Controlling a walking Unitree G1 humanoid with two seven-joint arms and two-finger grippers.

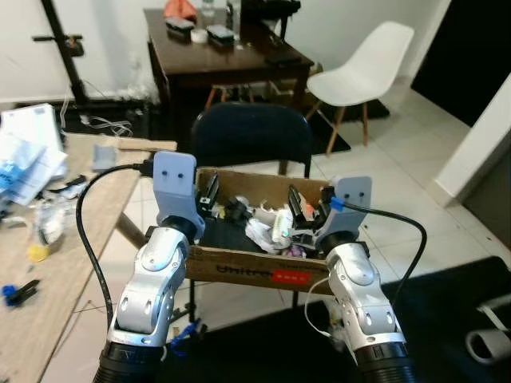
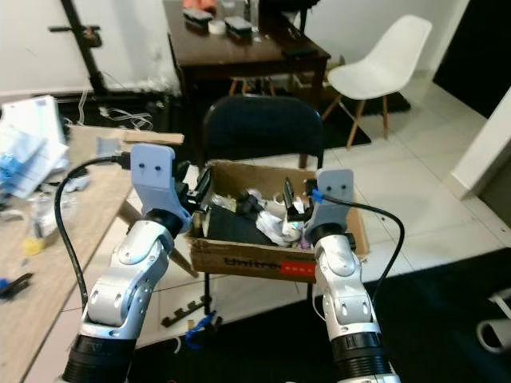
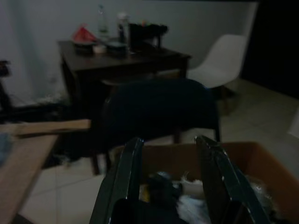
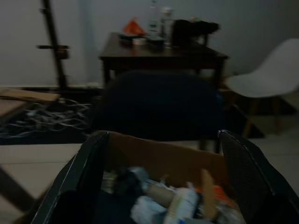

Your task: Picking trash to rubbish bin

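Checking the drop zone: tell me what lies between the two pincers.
In the left eye view, crumpled trash in the cardboard box lies between the left pincer and the right pincer.

The cardboard box (image 1: 239, 267) carries dark lettering on its front wall that reads "Unitree", in view between the arms, followed by a red label (image 1: 291, 278) whose own print is too small to read.

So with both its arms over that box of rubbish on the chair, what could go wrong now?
The cardboard box sits on a dark chair with its front edge past the seat, so a push from the left gripper or right gripper might tip it. The trash is piled loosely, so open fingers could knock pieces out. The cable by the right arm may snag.
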